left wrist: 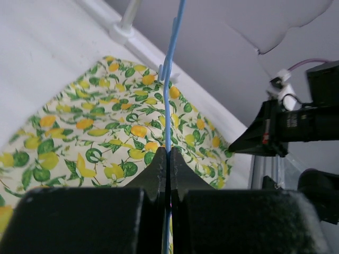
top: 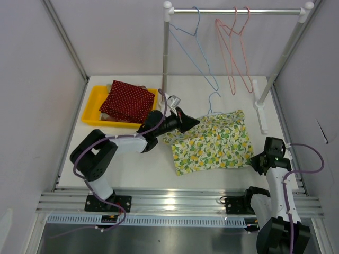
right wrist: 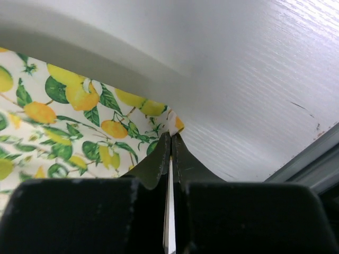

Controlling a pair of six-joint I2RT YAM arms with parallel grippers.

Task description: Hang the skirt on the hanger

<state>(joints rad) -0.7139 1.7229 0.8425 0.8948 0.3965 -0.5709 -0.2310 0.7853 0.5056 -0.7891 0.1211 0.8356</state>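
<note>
The left claw (left wrist: 168, 159) was closed tight on the wire of a blue hanger (left wrist: 168, 95), which ran straight up from between its fingers and across the lemon-print skirt (left wrist: 79, 132). The skirt lay spread flat on the white counter (top: 132, 169), about midway between the two arms, and the hanger's hook poked out past its far edge. The right claw (right wrist: 170, 142) was also shut, its tips right at the skirt's right-hand edge, where a bit of hem curled up against them (whether any fabric was actually pinched between them could not be told). Further out, at the counter's far left, a yellow tray (top: 92, 103) held a folded red dotted cloth (top: 127, 100), just beside the left arm's forearm. Behind the skirt stood a clothes rack, and from its rail (top: 265, 10) hung another blue wire hanger (top: 198, 24) and some pink ones (top: 230, 79).
</note>
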